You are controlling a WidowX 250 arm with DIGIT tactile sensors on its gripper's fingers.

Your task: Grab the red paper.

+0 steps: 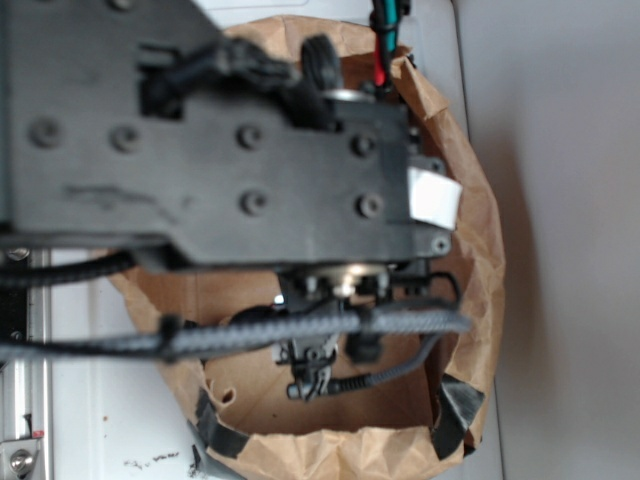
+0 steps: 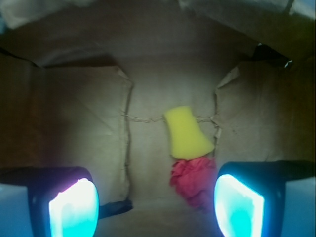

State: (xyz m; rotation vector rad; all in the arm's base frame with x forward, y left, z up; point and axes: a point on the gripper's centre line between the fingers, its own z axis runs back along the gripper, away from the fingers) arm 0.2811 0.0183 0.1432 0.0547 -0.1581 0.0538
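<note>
- Lying on the floor of the brown paper bag (image 2: 74,113), the red paper (image 2: 193,181) is a crumpled wad low in the wrist view, right of centre and close to the right finger pad (image 2: 238,206).
- Touching its upper edge is the yellow sponge-like block (image 2: 186,132), which sits farther into the bag, so a grab has to close on the red wad without catching the block too.
- Flanking the scene, the two pads of the claw (image 2: 155,207) stand wide apart and released, with nothing between them; the wad sits off toward the right pad, not midway, so I judge a small shift to that side is needed before closing.
- Reaching in from above, the robot arm (image 1: 230,140) fills the bag's mouth in the exterior view and hides both objects there.
- Standing with its rim rolled open, the bag rests on the white worktop (image 1: 120,420), which leaves the arm room to go down inside.
</note>
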